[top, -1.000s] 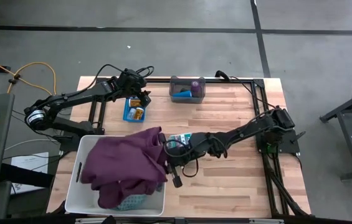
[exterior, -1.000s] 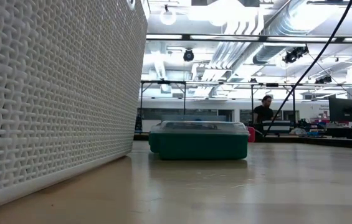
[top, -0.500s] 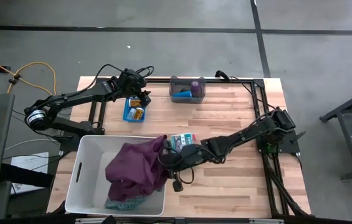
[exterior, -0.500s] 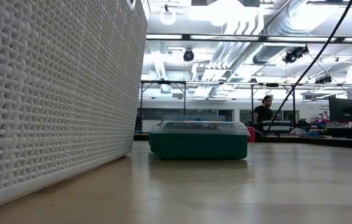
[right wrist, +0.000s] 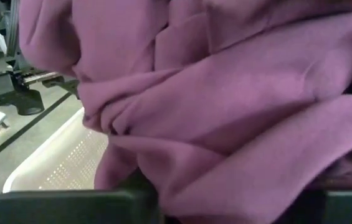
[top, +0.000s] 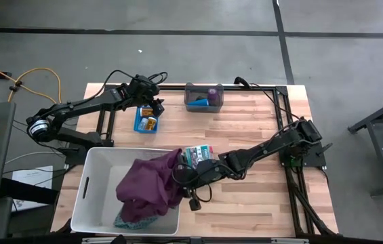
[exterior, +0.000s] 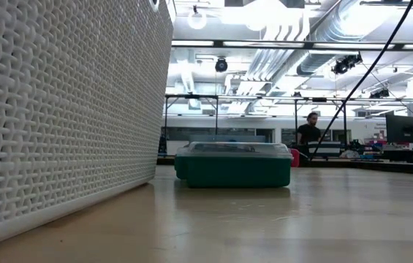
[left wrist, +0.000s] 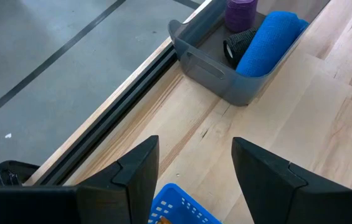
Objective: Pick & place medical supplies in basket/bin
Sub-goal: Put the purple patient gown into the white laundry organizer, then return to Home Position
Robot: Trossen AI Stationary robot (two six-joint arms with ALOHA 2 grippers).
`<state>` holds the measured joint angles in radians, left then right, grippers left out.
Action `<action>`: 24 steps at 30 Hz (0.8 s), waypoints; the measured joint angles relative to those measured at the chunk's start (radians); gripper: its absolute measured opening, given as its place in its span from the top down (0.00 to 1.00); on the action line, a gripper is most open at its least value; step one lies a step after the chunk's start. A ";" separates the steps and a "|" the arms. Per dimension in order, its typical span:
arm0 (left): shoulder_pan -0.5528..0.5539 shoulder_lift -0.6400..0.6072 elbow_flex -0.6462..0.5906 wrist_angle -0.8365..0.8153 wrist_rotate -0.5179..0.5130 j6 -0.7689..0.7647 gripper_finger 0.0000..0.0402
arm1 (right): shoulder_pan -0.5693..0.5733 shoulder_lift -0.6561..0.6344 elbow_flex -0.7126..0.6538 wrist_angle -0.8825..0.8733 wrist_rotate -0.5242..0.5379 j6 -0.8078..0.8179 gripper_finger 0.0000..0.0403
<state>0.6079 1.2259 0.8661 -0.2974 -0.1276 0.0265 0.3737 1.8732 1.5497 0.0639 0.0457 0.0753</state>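
In the high view the maroon cloth [top: 152,184] lies bunched in the right half of the white basket [top: 96,196], on top of the teal patterned cloth [top: 131,220]. My right gripper [top: 179,173] is at the basket's right wall, opening on the maroon cloth, which fills the right wrist view [right wrist: 225,112]. My left gripper [left wrist: 194,149] is open and hovers over a small blue basket [top: 148,120] that holds the two orange bottles [top: 150,123]. The blue roll [left wrist: 268,42] and purple roll [left wrist: 241,12] lie in a grey bin [top: 203,97]. My right gripper is opening on the maroon cloth at its bunched corner nearest the basket's right wall [top: 175,161], coming from the table's right and slanting down. In its wrist view several folds [right wrist: 244,186] lie between the dark fingers [right wrist: 70,208]. The cloth sags slack into the basket.
A green box with a clear lid [top: 198,154] sits just right of the basket, beside my right arm; the low view shows the green box [exterior: 234,164] next to the basket's woven wall [exterior: 60,109]. A black frame rail [top: 276,122] borders the table's far and right sides. A person [exterior: 310,131] stands far behind.
My right gripper has moved down and a little toward the table's near edge, now opening on the maroon cloth. The cloth, first spread wide and held above the basket's right part, has dropped and bunched into the basket's right half.
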 joint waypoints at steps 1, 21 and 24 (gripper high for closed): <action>0.000 0.000 0.000 0.000 0.000 0.000 0.52 | 0.000 0.000 0.000 0.000 0.001 0.000 0.71; 0.000 0.000 0.000 0.000 0.000 0.000 0.52 | -0.042 -0.001 0.001 0.001 -0.049 0.034 0.41; 0.000 0.000 0.000 0.000 0.000 0.000 0.52 | -0.042 -0.001 0.001 0.001 -0.048 0.031 0.41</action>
<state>0.6082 1.2259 0.8661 -0.2974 -0.1276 0.0269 0.3321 1.8721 1.5509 0.0647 -0.0027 0.1061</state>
